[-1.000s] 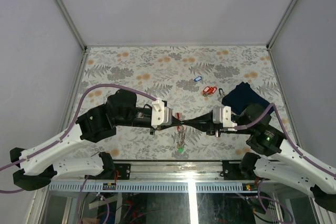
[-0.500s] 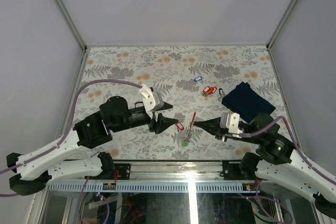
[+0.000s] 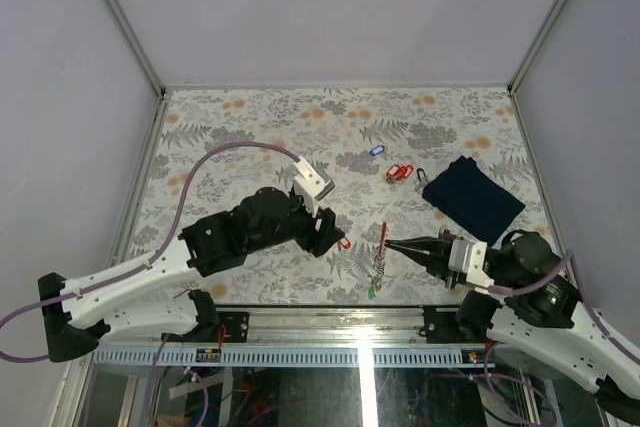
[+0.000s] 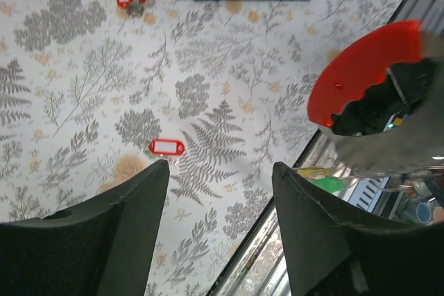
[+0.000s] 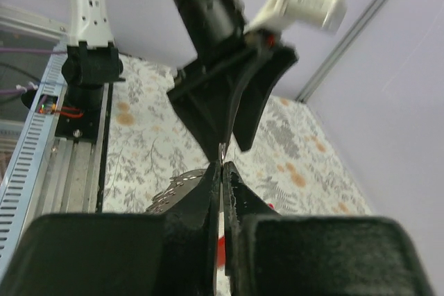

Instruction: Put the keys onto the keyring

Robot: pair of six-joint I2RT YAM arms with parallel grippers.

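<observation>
Since a second ago the arms have drawn apart. The keyring (image 3: 377, 267), with red and green tagged keys dangling, hangs pinched in the closed right gripper (image 3: 392, 244) over the surface's (image 3: 250, 127) near edge. 1 red-tagged key (image 3: 343, 242) lies just beside the left gripper (image 3: 325, 232), whose jaws are spread and empty. 1 blue key (image 3: 376, 150) and 2 red keys (image 3: 399, 172) lie farther back, near the navy cloth (image 3: 475, 197).

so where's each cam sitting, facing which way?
Top external: above and behind the arms, looking down on the table; both arms show.
Left wrist: on the left arm, facing down; open left end effector frames a red-tagged key.
Right wrist: looks along the right end effector, shut on the keyring, toward the left arm.
Shared: top and left wrist both show the navy cloth.
</observation>
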